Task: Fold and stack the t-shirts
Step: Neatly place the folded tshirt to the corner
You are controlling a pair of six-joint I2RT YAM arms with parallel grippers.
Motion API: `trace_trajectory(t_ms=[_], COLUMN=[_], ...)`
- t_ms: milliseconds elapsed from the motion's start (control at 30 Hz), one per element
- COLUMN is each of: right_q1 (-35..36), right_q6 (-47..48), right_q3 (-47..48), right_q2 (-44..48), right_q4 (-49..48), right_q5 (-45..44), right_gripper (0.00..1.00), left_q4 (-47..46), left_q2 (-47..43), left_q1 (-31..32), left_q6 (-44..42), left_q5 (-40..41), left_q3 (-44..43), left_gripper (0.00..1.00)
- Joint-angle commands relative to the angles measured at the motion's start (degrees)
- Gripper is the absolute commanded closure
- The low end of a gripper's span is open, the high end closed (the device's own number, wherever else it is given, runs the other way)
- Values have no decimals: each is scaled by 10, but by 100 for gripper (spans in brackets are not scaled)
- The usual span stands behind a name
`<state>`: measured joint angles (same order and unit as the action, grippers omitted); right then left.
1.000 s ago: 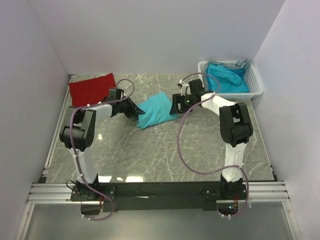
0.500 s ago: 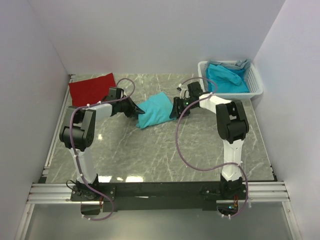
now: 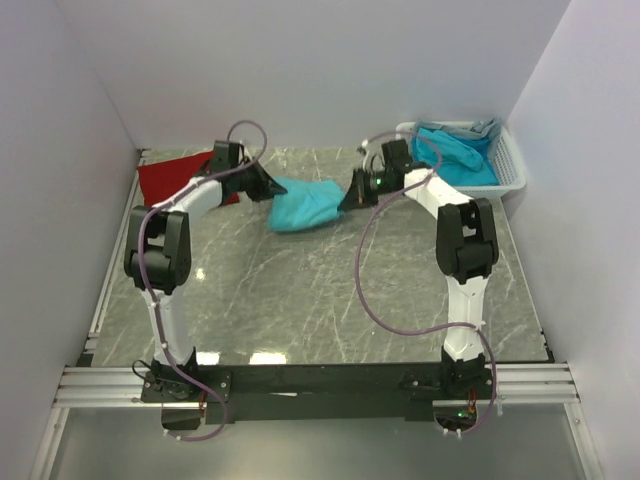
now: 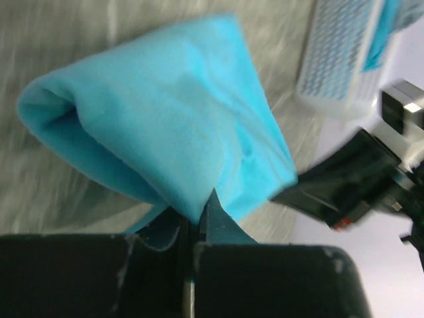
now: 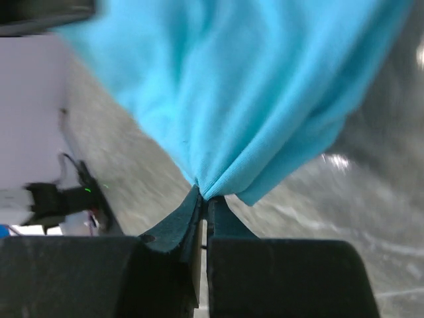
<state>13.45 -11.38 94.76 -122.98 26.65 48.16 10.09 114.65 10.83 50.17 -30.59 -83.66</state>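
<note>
The right gripper (image 3: 349, 199) was open 1 second ago; now it is clenched on the right edge of the blue shirt (image 3: 303, 203). The left gripper (image 3: 264, 186) pinches the left edge as before. Both arms have moved back, and the shirt is held between them, nearer to the red shirt (image 3: 165, 178). I judge they carry it there for stacking. More blue cloth waits in the basket (image 3: 512, 172). No brand or writing can be read.

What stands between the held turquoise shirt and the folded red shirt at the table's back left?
No loose object. Only the left pincer, shut on the turquoise shirt, lies between it and the red shirt. The right pincer grips the shirt's other end.
</note>
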Motion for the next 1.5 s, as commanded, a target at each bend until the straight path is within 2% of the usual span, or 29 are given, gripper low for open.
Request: trace_trajectory(t_ms=[0,133,200,300,367,400,433,533,667,733,767,867,933,967,1033,1133,1267,1333,1367,1433,1467], right_q1=[-7,-10,-13,-19,-23,-25,-26,-31,-29,-28,-27,-26,-26,-26,-30,-31,-33,-33,-33,-33,-30], right_q6=[-44,-126,-160,-168,-132,-72,-41,49,136,182,196,251,277,273,304,301,292,278,274,254,237], right_q3=[99,173,170,115,54,38,10,-68,-168,-211,-226,-277,-310,-317,-303,-287,-247,-225,-215,-166,-146], right_q2=[22,18,37,71,101,108,109,104,93,92,95,118,145,155,176,204,217,212,204,158,119], right_q4=[-17,-76,-108,-156,-140,-115,-58,27,95,131,140,178,191,191,222,223,203,167,159,156,158], right_q5=[64,97,113,133,125,116,107,74,39,32,31,33,25,20,9,-30,-95,-117,-117,-99,-66], right_gripper=[100,100,100,100,100,100,100,100,100,94,85,81,72,59,55,45,43,42,40,39,38], left_q4=[23,22,11,6,0,-2,-7,-16,-2,8,20,27,41,46,60,78,95,108,114,118,121], left_q2=[34,58,59,49,37,33,30,21,-4,-20,-34,-64,-74,-75,-76,-74,-102,-115,-128,-156,-166], left_q1=[-10,-20,-24,-27,-27,-27,-26,-15,-1,5,8,26,43,47,58,60,60,60,60,60,60], left_q6=[-19,0,17,15,5,0,-2,-5,-38,-53,-66,-80,-92,-96,-101,-114,-129,-138,-147,-156,-158], left_q5=[0,-11,-23,-33,-36,-39,-45,-71,-84,-71,-67,-67,-57,-54,-46,-15,48,83,93,108,114], left_q3=[-110,-208,-227,-238,-208,-189,-142,-25,107,164,179,227,241,242,246,246,249,249,249,253,254], left_gripper=[100,100,100,100,100,100,100,100,100,100,100,100,100,100,100,100,99,93,79,64,52])
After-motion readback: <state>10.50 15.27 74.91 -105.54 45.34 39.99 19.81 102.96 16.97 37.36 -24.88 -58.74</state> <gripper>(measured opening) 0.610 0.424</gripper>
